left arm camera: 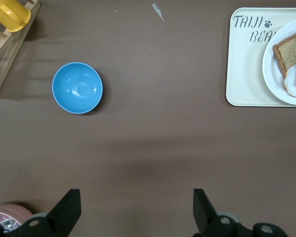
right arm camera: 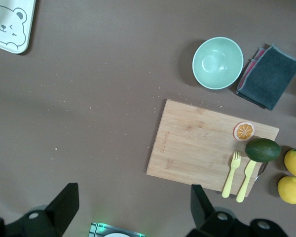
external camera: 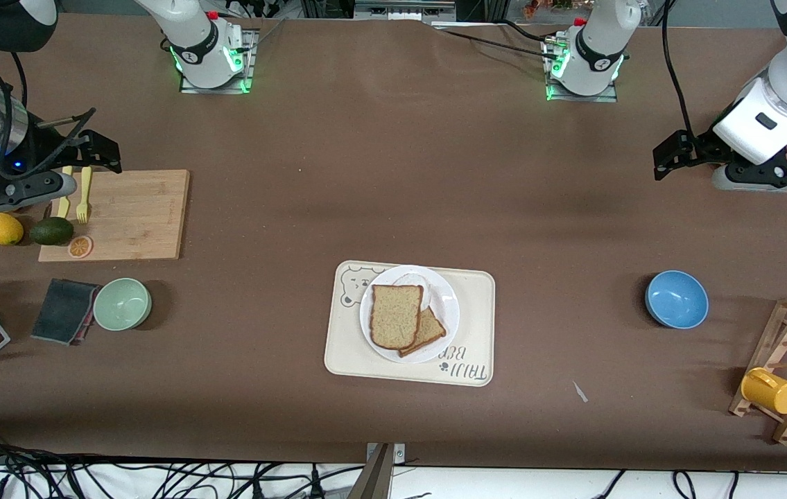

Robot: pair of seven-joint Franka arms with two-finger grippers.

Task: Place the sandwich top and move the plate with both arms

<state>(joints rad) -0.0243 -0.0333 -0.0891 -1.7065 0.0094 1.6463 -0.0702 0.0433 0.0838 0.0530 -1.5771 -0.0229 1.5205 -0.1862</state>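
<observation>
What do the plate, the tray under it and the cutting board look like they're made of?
The plate: plain glossy white, likely ceramic or melamine; the look leaves it open. The tray: matte cream with rounded corners and a printed bear, probably plastic or silicone. The cutting board: pale wood with visible grain strips, likely bamboo. Both the left gripper and right gripper wait open, away from the plate.

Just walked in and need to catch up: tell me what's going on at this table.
Nothing is being handled right now. The sandwich top already lies on the plate, covering most of a second slice and a fried egg; the plate sits on the bear tray. The left gripper hangs open over bare table near the blue bowl. The right gripper hangs open at the cutting board. The plate has yet to be moved.
</observation>
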